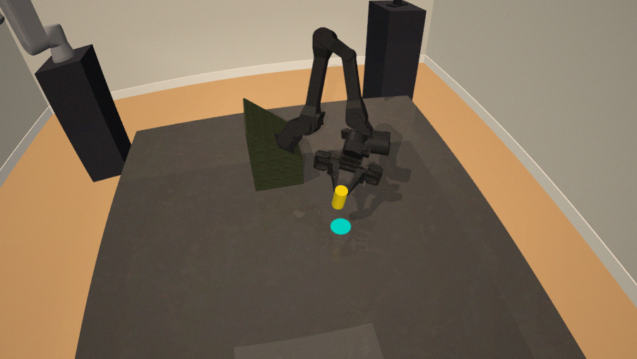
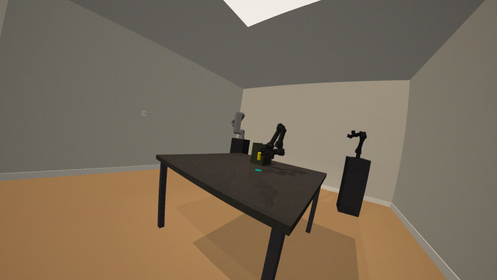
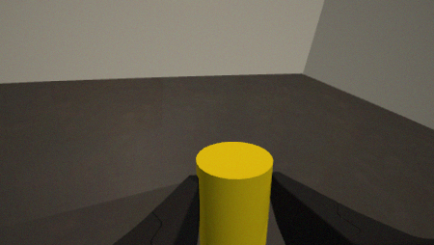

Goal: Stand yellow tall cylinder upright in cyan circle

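Note:
My gripper (image 1: 340, 192) (image 3: 233, 182) is shut on the yellow tall cylinder (image 1: 339, 197) (image 2: 259, 156) (image 3: 234, 193). The cylinder stands almost upright between the fingers and hangs above the dark table (image 1: 178, 267). In the wrist view its flat round end faces the camera, with one dark finger on each side. The cyan circle (image 1: 340, 226) (image 2: 258, 170) is flat on the table, a little nearer the front than the cylinder. The circle does not show in the wrist view.
A dark green wedge-shaped block (image 1: 272, 151) (image 2: 255, 150) stands on the table to the left of the arm. Black pedestals (image 1: 82, 111) (image 1: 392, 49) stand off the table at the back left and back right.

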`<action>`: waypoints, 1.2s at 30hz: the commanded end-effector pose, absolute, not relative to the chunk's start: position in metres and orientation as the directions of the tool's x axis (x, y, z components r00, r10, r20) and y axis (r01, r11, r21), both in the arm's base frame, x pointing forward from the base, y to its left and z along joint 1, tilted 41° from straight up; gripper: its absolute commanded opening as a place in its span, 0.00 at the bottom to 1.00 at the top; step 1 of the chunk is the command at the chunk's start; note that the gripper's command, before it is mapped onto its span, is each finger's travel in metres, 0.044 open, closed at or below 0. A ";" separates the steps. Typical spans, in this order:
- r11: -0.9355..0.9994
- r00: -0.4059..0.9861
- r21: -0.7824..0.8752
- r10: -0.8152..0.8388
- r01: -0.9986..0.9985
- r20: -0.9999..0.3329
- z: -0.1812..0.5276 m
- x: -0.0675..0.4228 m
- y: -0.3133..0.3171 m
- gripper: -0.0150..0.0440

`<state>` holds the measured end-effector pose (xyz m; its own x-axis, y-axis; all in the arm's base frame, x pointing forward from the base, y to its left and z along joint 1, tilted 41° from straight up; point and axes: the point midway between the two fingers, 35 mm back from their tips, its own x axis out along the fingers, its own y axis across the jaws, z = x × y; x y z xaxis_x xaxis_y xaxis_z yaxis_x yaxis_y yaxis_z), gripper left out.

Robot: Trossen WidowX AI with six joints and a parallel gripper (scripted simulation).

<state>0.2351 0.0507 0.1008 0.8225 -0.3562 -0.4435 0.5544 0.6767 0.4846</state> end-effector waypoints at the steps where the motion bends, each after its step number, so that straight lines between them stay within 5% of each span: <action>1: 0.663 0.833 0.512 -0.363 0.545 -0.417 0.103 0.233 0.049 0.43; 36: 0.619 0.869 0.611 -0.375 0.494 -0.322 0.112 0.226 0.050 0.43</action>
<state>0.2262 0.0509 0.1110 0.8686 -0.3708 -0.3286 0.4951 0.6245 0.6041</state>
